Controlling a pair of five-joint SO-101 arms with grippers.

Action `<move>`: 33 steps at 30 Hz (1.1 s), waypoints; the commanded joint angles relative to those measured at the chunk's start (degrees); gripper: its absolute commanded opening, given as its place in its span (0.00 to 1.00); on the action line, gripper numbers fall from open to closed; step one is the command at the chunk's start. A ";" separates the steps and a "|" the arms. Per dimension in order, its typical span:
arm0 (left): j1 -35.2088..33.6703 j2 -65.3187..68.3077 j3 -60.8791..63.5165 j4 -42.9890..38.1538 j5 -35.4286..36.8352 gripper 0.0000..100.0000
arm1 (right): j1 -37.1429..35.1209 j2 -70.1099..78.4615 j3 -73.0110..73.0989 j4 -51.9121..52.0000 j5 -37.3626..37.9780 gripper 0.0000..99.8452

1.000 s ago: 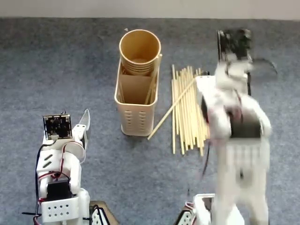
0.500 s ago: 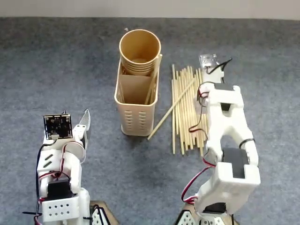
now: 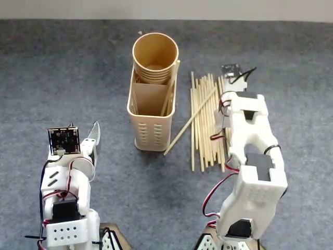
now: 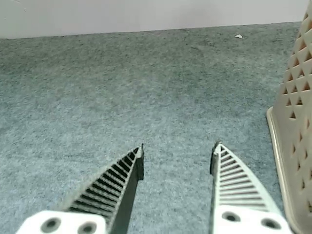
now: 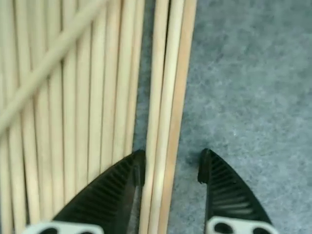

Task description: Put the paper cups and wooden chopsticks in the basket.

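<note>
Cups are stacked in the basket mid-table, most chopsticks wait just beside it, right gripper open astride the outer sticks, left gripper open left of the basket

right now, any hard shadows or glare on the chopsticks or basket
High view: even light, no glare on the chopsticks or basket, faint shadow at the basket's near end. Right wrist view: chopsticks evenly lit, thin dark gaps between them. Left wrist view: flat light on the carpet.
</note>
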 commanded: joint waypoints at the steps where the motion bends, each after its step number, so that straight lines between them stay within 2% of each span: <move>1: 0.84 -0.40 1.10 0.09 0.26 0.25 | 2.51 -0.22 -1.63 -0.40 0.70 0.19; 8: 0.84 -0.40 1.10 0.09 0.26 0.25 | 4.44 -0.57 -3.82 0.31 0.70 0.19; 12: 0.84 -0.40 1.10 0.09 0.26 0.25 | 4.00 -0.57 -6.90 4.35 0.70 0.19; 26: 0.84 -0.40 1.10 0.09 0.26 0.25 | 4.35 0.04 -8.48 4.35 0.88 0.19; 33: 0.84 -0.40 1.10 0.09 0.26 0.25 | 4.44 4.79 -8.31 4.62 4.31 0.19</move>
